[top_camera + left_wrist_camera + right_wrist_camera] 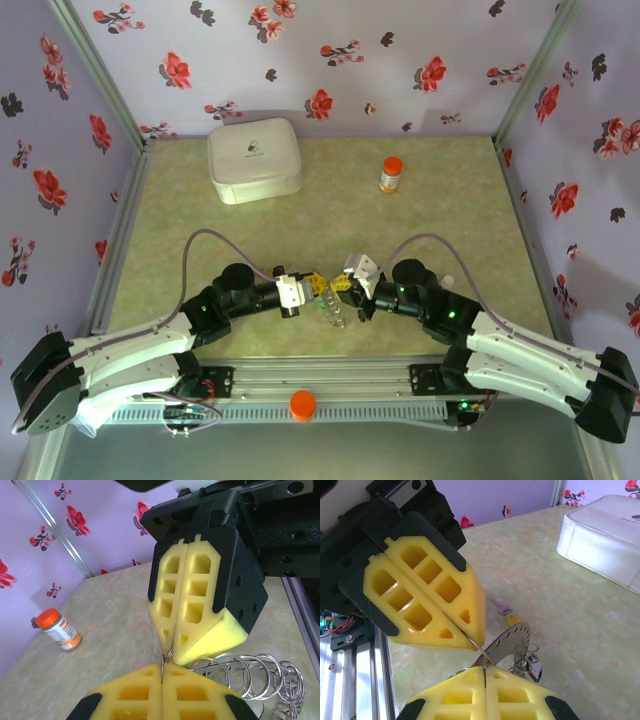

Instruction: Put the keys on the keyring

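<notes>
Keyring (511, 638) metal sits where the two sets of jaws meet. The left gripper (463, 631) and right gripper (485, 674) each have their yellow pads pressed together, tip to tip with one another. A thin strand of wire runs out of one seam and into the other. It looks like part of the ring, since the flat, dotted grey band curves away from that same spot, tilted up off the tabletop (450, 230).

Holding it from two sides like this probably steadies the ring in the air. It may also pry its end apart so a key can slide on, though no gap can be made out.

Small bright metal pieces hang just under the band. Whether they are keys already threaded on is not clear. One yellow-headed key (506, 612) lies flat on the tabletop just beyond the ring, apart from it, so it appears not yet loaded.

A wire coil (245, 674) stands just beside the jaws. An orange-capped bottle (391, 175) and a white zipped case (255, 160) sit well apart from them, near the back wall.
</notes>
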Robot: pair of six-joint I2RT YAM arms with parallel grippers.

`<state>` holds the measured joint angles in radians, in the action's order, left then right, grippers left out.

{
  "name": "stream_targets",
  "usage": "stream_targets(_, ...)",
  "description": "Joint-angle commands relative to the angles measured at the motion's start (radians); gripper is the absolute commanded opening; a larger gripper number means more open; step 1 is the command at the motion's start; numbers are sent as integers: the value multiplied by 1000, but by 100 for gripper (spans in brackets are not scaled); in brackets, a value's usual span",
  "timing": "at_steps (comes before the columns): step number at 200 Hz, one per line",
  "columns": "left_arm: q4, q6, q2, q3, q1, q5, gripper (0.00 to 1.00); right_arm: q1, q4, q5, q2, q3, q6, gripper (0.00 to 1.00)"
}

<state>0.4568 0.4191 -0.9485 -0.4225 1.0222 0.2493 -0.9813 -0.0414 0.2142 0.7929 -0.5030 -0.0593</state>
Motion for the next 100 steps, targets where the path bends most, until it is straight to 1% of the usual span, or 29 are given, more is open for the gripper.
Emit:
stream_targets(1,55,18,17,0,13,-8,0,6,-52,-15,-15,16,37,0)
stream_targets(63,35,33,26,-1,19,-13,0,5,-104,-59,-41,45,83,0)
stream_targets(100,32,34,24,-2,21,-23,0,4,-93,-28,-53,47,79,0)
